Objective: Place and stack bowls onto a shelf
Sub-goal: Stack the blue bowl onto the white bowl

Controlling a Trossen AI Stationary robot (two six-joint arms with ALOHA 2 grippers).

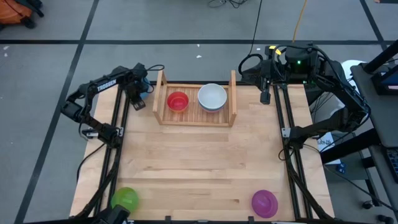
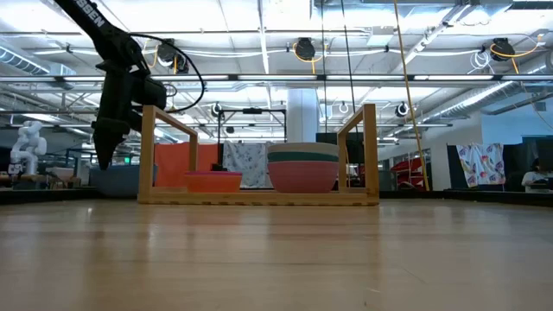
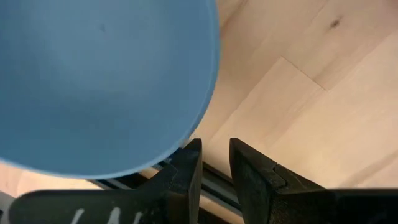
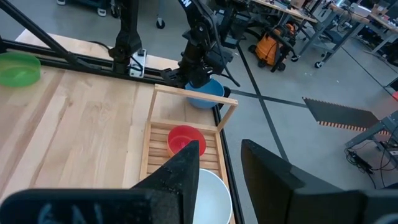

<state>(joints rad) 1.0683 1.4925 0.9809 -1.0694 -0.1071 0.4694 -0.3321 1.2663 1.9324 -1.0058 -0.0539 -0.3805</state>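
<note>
Here the blue bowl (image 3: 106, 81) sits just beside the left gripper (image 3: 214, 163), jaws released.

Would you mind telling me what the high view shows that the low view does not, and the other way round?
Only the high view shows the green bowl and purple bowl at the table's near corners, and the right gripper parked beside the shelf. Only the low view shows that the white bowl tops a stack, with teal and pink bowls beneath. Both share the shelf, the red bowl on it, and the left gripper outside its left board.
</note>
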